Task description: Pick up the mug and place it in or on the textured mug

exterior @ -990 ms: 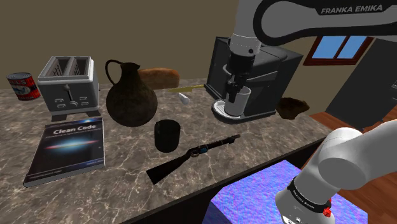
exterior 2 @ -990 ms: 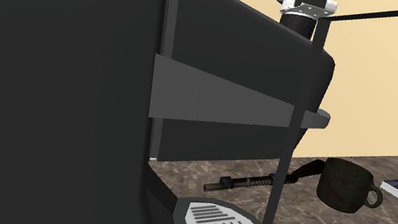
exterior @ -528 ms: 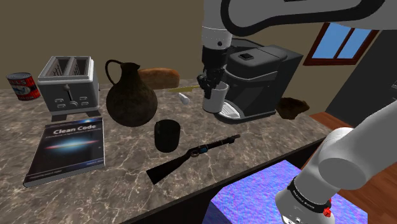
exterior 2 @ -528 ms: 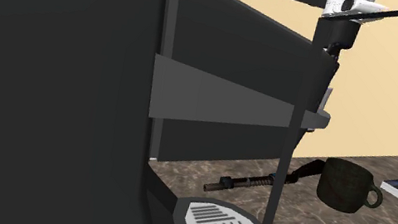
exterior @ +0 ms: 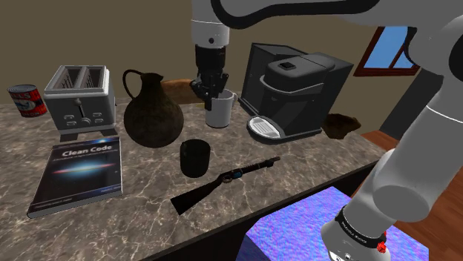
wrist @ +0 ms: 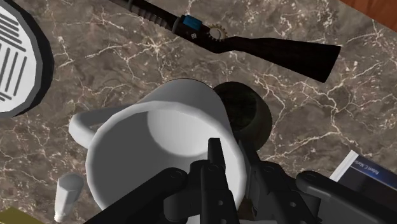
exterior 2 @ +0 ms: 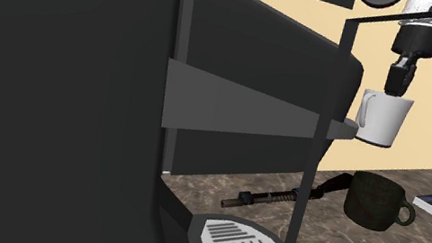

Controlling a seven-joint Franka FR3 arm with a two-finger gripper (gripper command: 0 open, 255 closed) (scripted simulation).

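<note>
A plain white mug (exterior: 219, 110) (exterior 2: 383, 118) (wrist: 159, 143) hangs upright in the air from the black two-finger gripper (exterior: 214, 93) (exterior 2: 397, 84) (wrist: 232, 160). The gripper's fingers are closed narrowly on the mug's rim wall, one inside and one outside. Half a second ago the mug was beside the front of the black coffee machine (exterior: 297, 89) (exterior 2: 55, 88). It has since travelled toward the shoulder view's left, and is now between the machine and a dark brown round jug (exterior: 152, 111). In the second exterior view it has come clear of the machine's post.

The dark textured mug (exterior: 196, 157) (exterior 2: 378, 201) (wrist: 249, 114) stands on the brown marble counter (exterior: 141, 200), nearer the camera in the shoulder view. A black toy rifle (exterior: 222, 183) (wrist: 242, 41) lies near it.

In the wrist view the white mug covers part of the dark mug. A small white cylinder (wrist: 67, 196) lies on the counter by the white mug, but what it is cannot be told. In the second exterior view the coffee machine blocks most of the scene.
</note>
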